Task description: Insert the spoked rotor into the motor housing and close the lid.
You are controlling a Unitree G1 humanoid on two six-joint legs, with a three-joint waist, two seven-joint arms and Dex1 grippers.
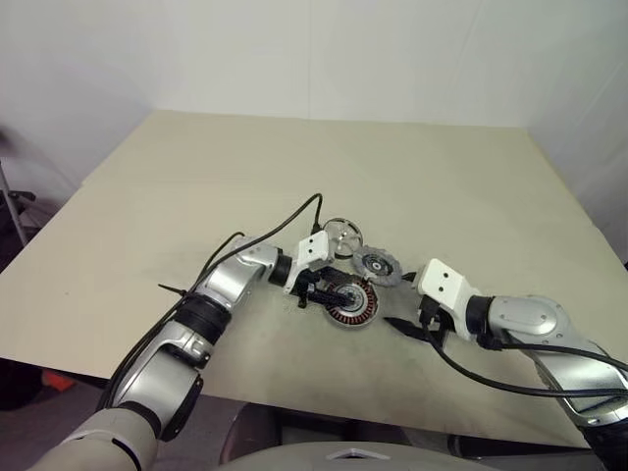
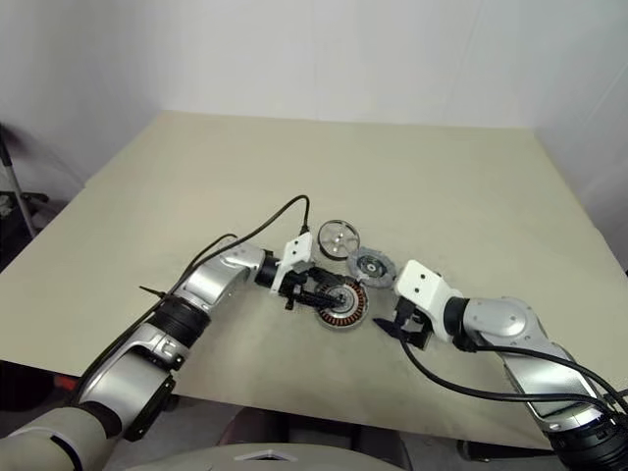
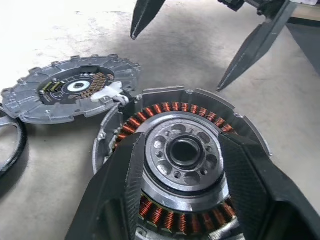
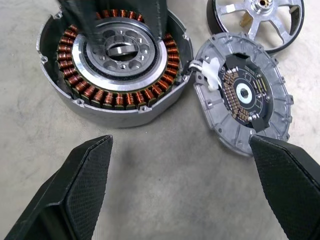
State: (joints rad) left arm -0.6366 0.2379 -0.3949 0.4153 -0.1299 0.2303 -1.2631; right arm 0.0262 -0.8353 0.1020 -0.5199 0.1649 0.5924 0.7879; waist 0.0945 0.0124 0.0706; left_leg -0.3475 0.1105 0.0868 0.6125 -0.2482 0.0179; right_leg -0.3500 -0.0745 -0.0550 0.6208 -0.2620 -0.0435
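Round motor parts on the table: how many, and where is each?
3. The motor housing lies between the two grippers, the lid lies flat beside it on its far right, and the spoked rotor is just beyond both.

One motor housing [image 4: 117,65], one lid [image 4: 245,95], one spoked rotor [image 4: 262,20].

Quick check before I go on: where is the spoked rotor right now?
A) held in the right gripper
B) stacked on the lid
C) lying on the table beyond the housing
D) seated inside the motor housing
C: the spoked rotor lies on the table beyond the motor housing, whose coils are still uncovered.
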